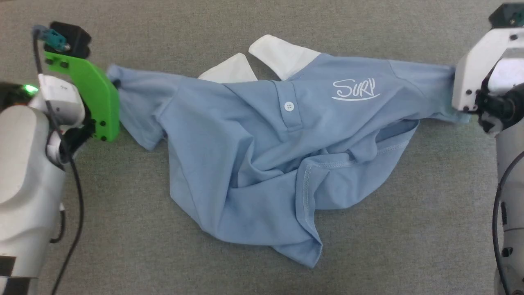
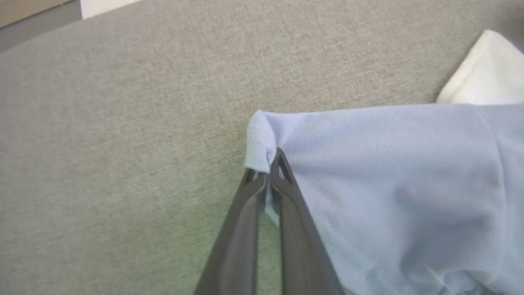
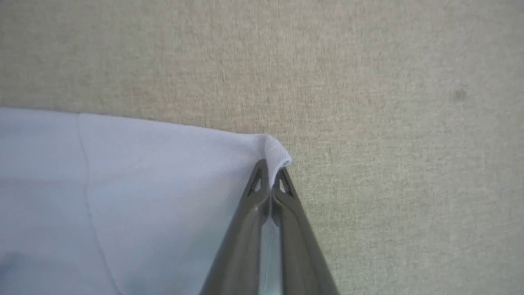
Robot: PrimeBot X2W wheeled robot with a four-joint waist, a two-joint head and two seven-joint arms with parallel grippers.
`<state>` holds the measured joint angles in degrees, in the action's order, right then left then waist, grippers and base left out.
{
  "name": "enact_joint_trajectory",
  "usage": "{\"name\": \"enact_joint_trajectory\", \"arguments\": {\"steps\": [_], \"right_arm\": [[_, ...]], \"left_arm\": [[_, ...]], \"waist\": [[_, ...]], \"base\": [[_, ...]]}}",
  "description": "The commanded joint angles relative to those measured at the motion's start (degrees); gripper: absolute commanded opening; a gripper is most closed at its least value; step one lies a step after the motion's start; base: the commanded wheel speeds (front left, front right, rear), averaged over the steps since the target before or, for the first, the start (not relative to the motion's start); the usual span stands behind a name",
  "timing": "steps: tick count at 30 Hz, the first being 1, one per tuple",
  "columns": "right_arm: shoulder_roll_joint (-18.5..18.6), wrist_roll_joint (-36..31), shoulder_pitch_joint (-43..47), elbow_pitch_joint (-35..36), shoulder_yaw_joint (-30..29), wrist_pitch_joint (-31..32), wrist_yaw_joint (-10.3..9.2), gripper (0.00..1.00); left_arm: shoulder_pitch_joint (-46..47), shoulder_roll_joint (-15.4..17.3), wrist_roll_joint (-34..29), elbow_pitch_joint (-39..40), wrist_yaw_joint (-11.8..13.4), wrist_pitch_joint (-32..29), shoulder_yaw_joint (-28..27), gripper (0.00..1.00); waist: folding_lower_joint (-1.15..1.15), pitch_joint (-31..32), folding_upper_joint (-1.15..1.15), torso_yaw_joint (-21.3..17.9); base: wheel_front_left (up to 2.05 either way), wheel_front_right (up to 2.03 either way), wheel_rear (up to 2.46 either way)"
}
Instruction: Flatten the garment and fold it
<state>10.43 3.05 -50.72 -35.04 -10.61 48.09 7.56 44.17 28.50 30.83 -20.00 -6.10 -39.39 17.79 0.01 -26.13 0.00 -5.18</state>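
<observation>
Left gripper (image 2: pixel 268 170): fingers clenched on a pinch of light blue knit, apparently the sleeve edge; blur leaves that unsure. Right gripper (image 3: pixel 270 176): likewise clamped on the corner of the opposite sleeve. Head view: garment (image 1: pixel 245 164) stretched between the two, left grip at 9 o'clock, right grip at 3 o'clock. White collar (image 1: pixel 282 55) at 12, cursive logo (image 1: pixel 354 89) toward 1. Lower body bunched in folds toward 6, lying on the grey cloth surface (image 1: pixel 409 229).
</observation>
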Motion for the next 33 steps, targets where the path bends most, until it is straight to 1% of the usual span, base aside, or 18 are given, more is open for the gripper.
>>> {"name": "enact_joint_trajectory", "arguments": {"steps": [1, 4, 7, 12, 15, 18, 26, 28, 29, 31, 33], "right_arm": [[0.76, -0.81, -0.17, 1.69, 0.64, -1.77, -0.08, 0.00], [2.21, -1.70, -2.17, 5.23, 2.35, -5.25, -0.08, 0.00], [4.01, -2.82, -5.01, 7.84, 3.90, -9.02, -0.08, 0.00], [6.36, -4.55, -12.21, 10.31, 6.47, -15.05, -0.08, 0.00], [6.67, -6.21, -17.37, 11.15, 6.70, -17.85, -0.08, 0.00], [6.55, -8.76, -23.42, 11.75, 6.57, -22.00, -0.08, 0.00], [5.05, -14.80, -37.24, 12.75, 3.34, -33.73, -0.08, 0.00], [4.74, -15.60, -39.60, 12.57, 2.56, -36.41, -0.08, 0.00], [4.63, -15.90, -40.23, 12.04, 2.34, -37.11, -0.08, 0.00], [4.54, -15.88, -40.50, 10.92, 2.07, -37.37, -0.08, 0.00], [4.92, -15.39, -39.87, 9.26, 2.57, -37.50, -0.08, 0.00]], "left_arm": [[1.56, 1.54, -1.70, 0.35, -0.42, 2.70, 0.14, 0.00], [3.79, 2.79, -4.08, 0.55, -0.49, 9.50, -0.50, 0.00], [6.59, 3.49, -6.28, 0.20, 0.35, 15.10, -1.41, 0.00], [13.21, 3.99, -9.43, -0.34, 4.05, 23.06, -3.87, 0.00], [18.11, 4.44, -10.40, -0.93, 5.57, 27.79, -5.75, 0.00], [23.46, 4.21, -11.22, -1.45, 7.34, 32.16, -7.33, 0.00], [36.49, 2.21, -11.49, -1.08, 12.42, 42.90, -11.85, 0.00], [38.24, 1.72, -11.25, -0.83, 12.77, 46.18, -12.65, 0.00], [38.56, 1.55, -11.06, -1.19, 12.43, 47.04, -12.60, 0.00], [38.25, 1.54, -10.88, -2.14, 11.62, 47.45, -12.16, 0.00], [36.84, 1.59, -10.62, -3.79, 10.24, 46.67, -11.07, 0.00]], "waist": [[-0.01, 0.29, 0.00, -0.10], [-0.01, 0.68, 0.00, -0.12], [-0.01, 0.84, 0.00, 0.10], [-0.01, 0.12, 0.00, 0.42], [-0.01, -0.93, 0.00, 0.43], [-0.01, -2.02, 0.00, 0.69], [-0.01, -4.72, 0.00, 1.62], [-0.01, -5.18, 0.00, 2.06], [-0.01, -5.26, 0.00, 2.25], [-0.01, -5.33, 0.00, 2.55], [-0.01, -5.57, 0.00, 2.94]], "base": [[0.00, 0.00, 0.00], [0.00, 0.00, 0.00], [0.00, 0.00, 0.00], [0.00, 0.00, 0.00], [0.00, 0.00, 0.00], [0.00, 0.00, 0.00], [0.00, 0.00, 0.00], [0.00, 0.00, 0.00], [0.00, 0.00, 0.00], [0.00, 0.00, 0.00], [0.00, 0.00, 0.00]]}}
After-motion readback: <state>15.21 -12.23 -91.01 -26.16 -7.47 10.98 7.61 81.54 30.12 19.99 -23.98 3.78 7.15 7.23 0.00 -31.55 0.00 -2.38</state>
